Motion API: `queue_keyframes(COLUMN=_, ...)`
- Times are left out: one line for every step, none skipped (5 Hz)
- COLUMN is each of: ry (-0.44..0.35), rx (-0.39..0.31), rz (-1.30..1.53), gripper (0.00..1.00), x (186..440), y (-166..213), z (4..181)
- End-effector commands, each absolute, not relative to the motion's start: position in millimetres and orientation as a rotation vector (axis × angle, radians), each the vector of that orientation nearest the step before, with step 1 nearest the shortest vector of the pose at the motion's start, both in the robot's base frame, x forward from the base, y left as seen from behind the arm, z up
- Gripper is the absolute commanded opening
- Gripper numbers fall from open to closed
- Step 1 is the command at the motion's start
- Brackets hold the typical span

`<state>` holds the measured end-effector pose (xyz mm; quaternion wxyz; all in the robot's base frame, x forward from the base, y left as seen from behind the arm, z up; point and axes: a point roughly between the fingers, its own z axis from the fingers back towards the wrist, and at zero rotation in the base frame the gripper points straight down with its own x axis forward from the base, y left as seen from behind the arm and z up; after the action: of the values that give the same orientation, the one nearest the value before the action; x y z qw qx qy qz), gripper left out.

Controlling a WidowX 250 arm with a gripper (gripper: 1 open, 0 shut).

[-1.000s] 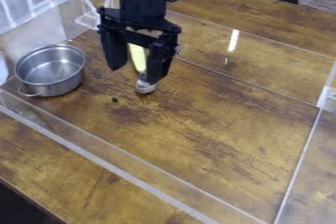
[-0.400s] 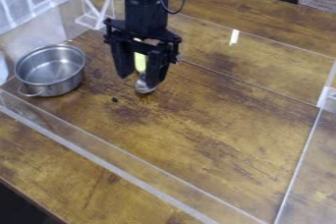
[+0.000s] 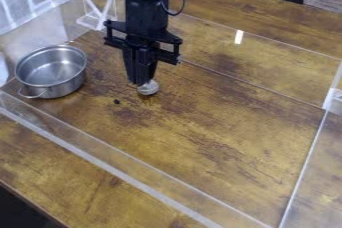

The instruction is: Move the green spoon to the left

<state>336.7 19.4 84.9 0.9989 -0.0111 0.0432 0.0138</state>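
Two black fingers (image 3: 143, 75) pinch the green spoon (image 3: 146, 84).

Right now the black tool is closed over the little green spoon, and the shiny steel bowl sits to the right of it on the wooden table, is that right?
Not quite. In the camera view the steel bowl sits to the left of the tool, not the right. The rest holds: the tool is closed over the green spoon on the wooden table.
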Motion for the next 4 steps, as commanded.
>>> queue_keyframes(ry=0.017, rx=-0.020, rz=0.042, gripper=0.00, x=343, y=27, z=111.7)
queue_keyframes(ry=0.011, rx=-0.021, rz=0.041, gripper=0.00, x=343, y=28, z=118.6)
queue_keyframes(ry=0.002, rx=-0.022, rz=0.040, gripper=0.00, x=344, y=29, z=126.5)
queue_keyframes(ry=-0.003, rx=-0.024, rz=0.040, gripper=0.00, x=344, y=30, z=130.7)
